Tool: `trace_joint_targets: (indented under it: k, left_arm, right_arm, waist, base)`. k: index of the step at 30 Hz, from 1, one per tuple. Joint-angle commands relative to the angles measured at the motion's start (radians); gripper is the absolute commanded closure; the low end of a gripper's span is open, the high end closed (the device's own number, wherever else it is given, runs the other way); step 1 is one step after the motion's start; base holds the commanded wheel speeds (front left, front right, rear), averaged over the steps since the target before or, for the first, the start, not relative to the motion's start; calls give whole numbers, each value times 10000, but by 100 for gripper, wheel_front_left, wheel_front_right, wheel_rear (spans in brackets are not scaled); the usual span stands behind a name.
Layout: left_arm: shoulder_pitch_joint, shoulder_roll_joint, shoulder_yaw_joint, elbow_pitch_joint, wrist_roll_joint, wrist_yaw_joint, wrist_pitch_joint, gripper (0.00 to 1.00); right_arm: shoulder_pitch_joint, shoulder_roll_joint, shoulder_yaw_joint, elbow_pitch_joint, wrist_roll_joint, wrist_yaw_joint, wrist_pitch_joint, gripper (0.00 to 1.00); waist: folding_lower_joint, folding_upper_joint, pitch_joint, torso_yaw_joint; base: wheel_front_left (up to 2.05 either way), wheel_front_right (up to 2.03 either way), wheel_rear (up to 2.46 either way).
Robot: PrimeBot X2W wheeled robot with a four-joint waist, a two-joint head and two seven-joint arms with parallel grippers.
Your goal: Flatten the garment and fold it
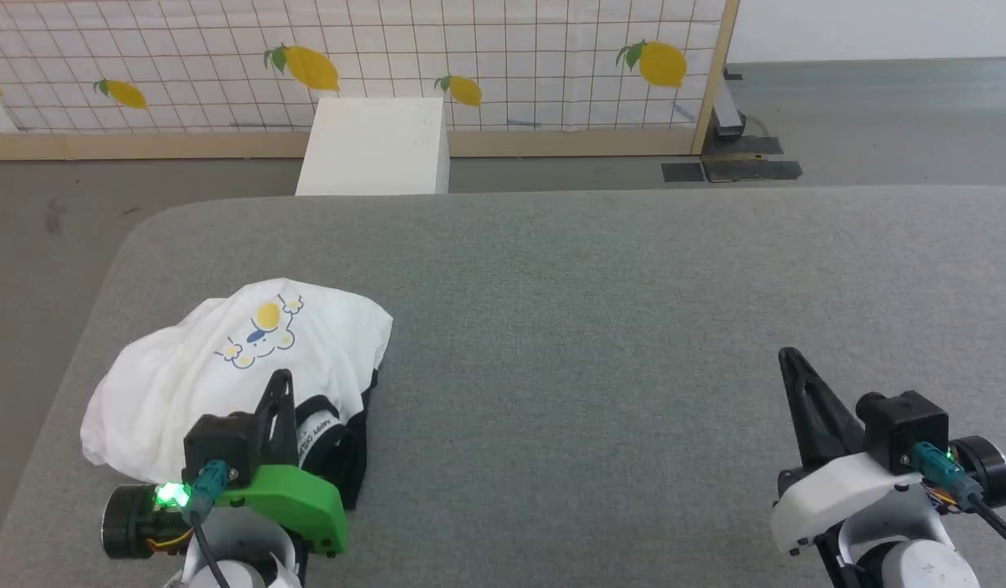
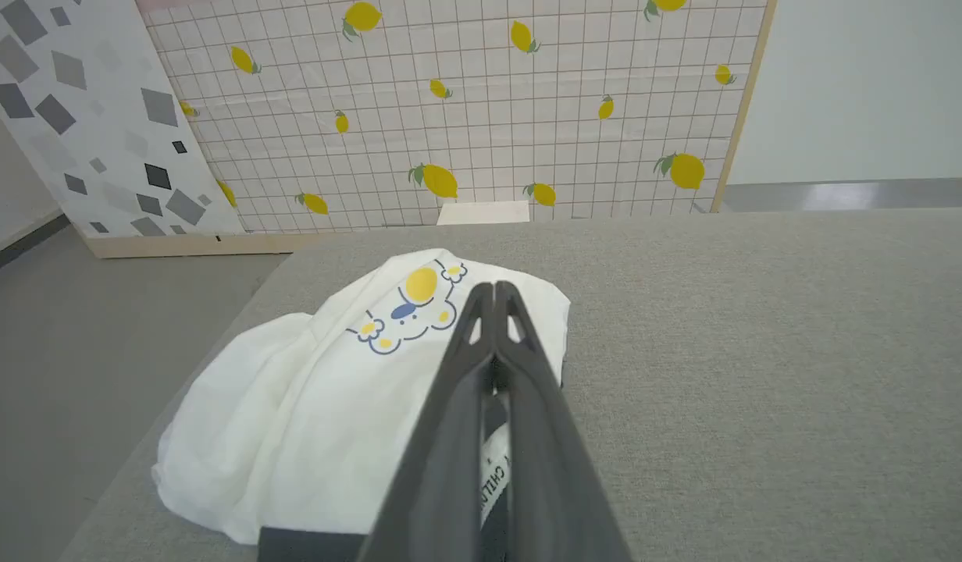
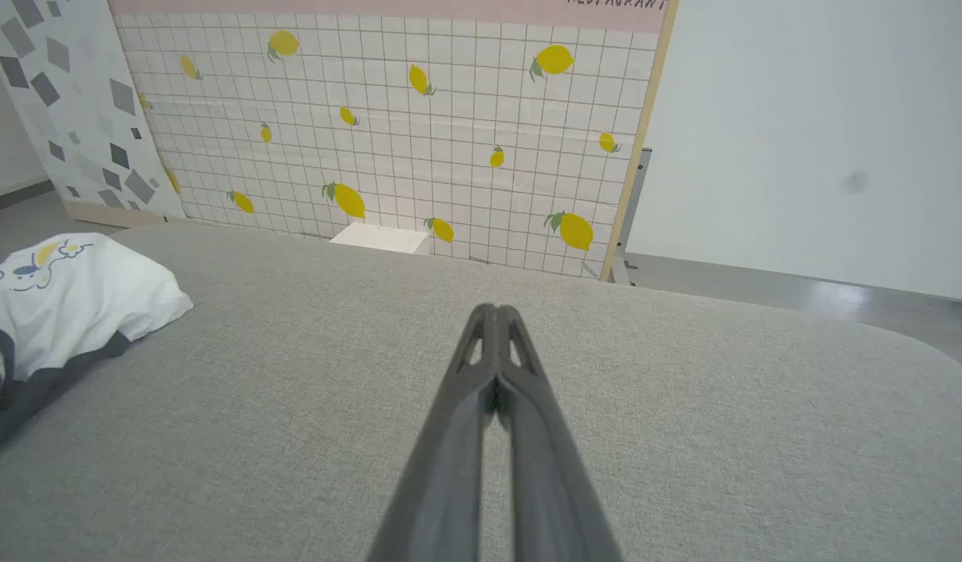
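The garment (image 1: 217, 367) lies crumpled in a heap at the near left of the grey table (image 1: 601, 327), white with a yellow-and-blue cartoon print on top and black fabric at its near right side. It also appears in the left wrist view as the garment (image 2: 309, 406) and at the left edge of the right wrist view as the garment (image 3: 67, 289). My left gripper (image 1: 282, 377) hovers over the heap's near edge, shut, with nothing between its fingers (image 2: 493, 293). At the near right my right gripper (image 1: 787, 355) is shut and empty above bare table, its fingertips (image 3: 493, 312) together.
A white box (image 1: 376, 147) stands on the floor beyond the table's far edge. Behind it runs a tiled lemon-print partition (image 1: 487, 57) with a wooden frame. The table's rounded left corner and left edge are close to the garment. Bare grey surface spreads across the middle and right.
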Motion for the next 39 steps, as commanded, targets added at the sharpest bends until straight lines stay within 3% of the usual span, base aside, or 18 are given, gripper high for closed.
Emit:
trace_joint_targets:
  k: [1, 26, 39]
  left_arm:
    - [-2, 2, -6, 2, -10, 0, 0, 0]
    - [43, 1, -344, 532, -361, 138, -467, 0]
    - [149, 18, -381, 714, -527, 249, -736, 0]
  right_arm:
    - [0, 0, -4, 4, 5, 0, -1, 0]
    - [263, 0, -129, 399, 615, -3, -469, 0]
    - [399, 0, -140, 571, 887, -4, -740, 0]
  waist:
    - [0, 0, 0, 0]
    - [0, 0, -35, 33]
    - [0, 0, -103, 451]
  base:
    - [0, 0, 0]
    - [0, 0, 0]
    - [0, 0, 0]
